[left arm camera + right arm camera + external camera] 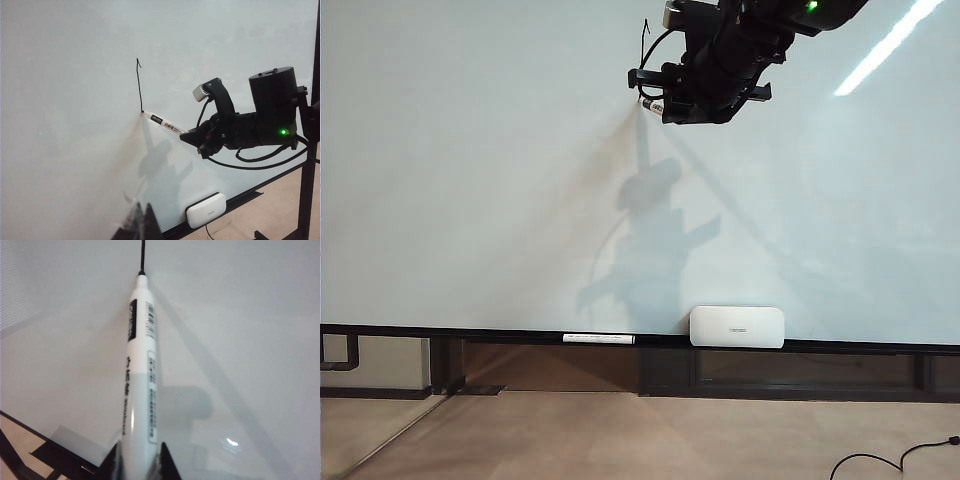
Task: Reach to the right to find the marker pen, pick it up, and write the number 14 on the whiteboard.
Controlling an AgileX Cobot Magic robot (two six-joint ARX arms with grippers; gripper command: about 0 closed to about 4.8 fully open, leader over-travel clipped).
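pale glossy whiteboard (470,180) fills nearly everything before me. nearest, my right gripper (139,460) is clamped on the marker pen (141,370), which juts straight out from between the fingers. its nib touches the board at the lower end of a thin black vertical stroke (139,85). my left gripper (141,222) hangs back from the board, only dark finger tips showing; it is shut and empty. lower along the board, a white box (737,326) sits on the black rail.
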